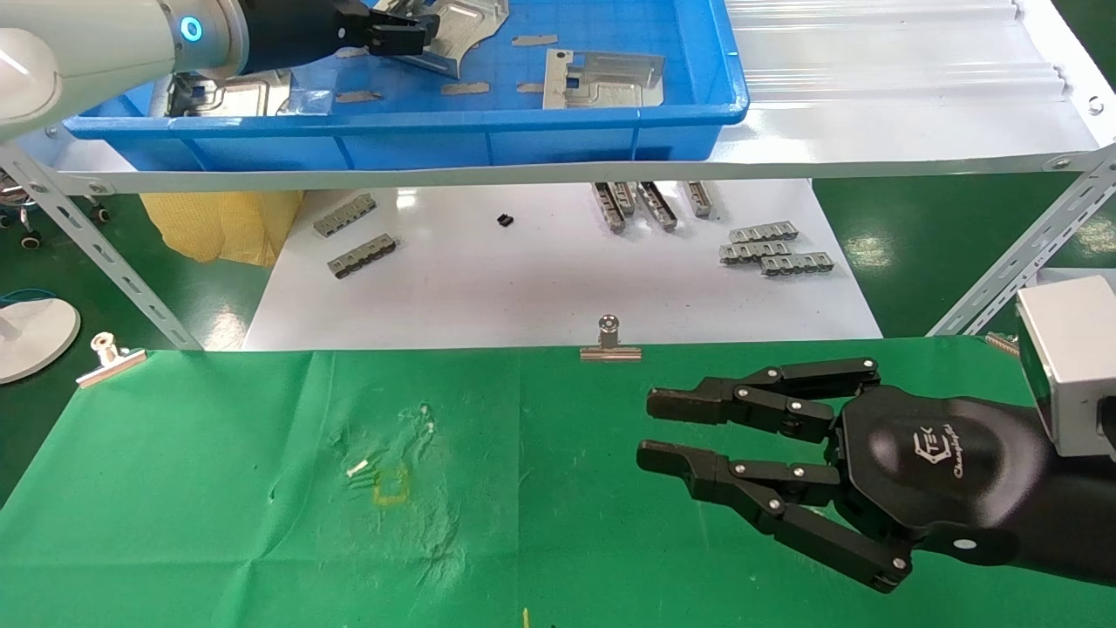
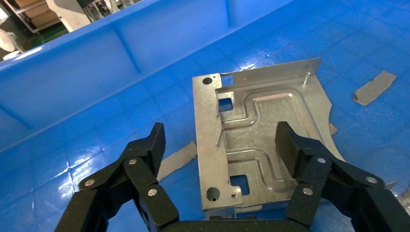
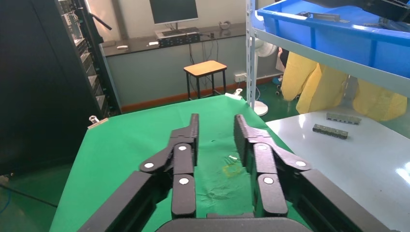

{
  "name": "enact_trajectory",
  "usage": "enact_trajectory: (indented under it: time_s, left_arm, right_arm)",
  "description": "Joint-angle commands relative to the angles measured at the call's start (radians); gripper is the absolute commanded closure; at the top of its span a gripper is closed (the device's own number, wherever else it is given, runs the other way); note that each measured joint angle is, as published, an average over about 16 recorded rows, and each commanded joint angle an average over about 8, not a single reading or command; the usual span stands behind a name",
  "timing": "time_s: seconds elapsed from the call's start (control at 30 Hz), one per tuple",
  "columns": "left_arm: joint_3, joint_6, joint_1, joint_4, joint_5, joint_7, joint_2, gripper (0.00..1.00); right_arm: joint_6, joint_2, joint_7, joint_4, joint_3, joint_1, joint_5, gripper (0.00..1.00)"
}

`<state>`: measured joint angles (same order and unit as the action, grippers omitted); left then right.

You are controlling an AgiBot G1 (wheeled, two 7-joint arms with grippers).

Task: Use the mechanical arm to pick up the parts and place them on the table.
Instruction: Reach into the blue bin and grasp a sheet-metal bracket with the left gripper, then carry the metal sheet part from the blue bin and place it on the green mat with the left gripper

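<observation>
Inside the blue bin (image 2: 72,72), the left end effector (image 2: 220,145) spreads released over 1 flat part (image 2: 256,140).

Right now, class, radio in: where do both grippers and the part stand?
Left gripper open, straddling a metal plate in the blue bin. Right gripper nearly closed, empty, over the green table. Nothing blocking.

A blue bin (image 1: 523,131) sits on the white shelf (image 1: 872,96); toothed grey strips (image 1: 774,247) lie on the white board (image 1: 523,279).

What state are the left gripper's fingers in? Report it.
Open. The left gripper hangs in the blue bin, fingers spread either side of a metal plate, not clamped on it.
</observation>
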<state>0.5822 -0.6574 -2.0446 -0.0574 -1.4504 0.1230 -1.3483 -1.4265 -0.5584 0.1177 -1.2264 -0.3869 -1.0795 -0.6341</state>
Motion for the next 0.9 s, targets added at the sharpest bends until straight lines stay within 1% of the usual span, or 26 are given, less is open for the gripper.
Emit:
enact_trajectory:
  time_s: [0.03, 0.67, 0.9]
  left_arm:
    - [0.002, 0.004, 0.002, -0.005, -0.001, -0.003, -0.001, 1.0]
    - [-0.013, 0.064, 0.036, -0.018, 0.049, 0.011, -0.001, 1.0]
    - [-0.02, 0.067, 0.037, -0.025, 0.069, -0.002, 0.004, 1.0]
  right_arm:
    - [0.0, 0.0, 0.0, 0.0, 0.0, 0.0, 0.0, 0.0]
    - [0.0, 0.0, 0.0, 0.0, 0.0, 0.0, 0.0, 0.0]
    - [0.0, 0.0, 0.0, 0.0, 0.0, 0.0, 0.0, 0.0]
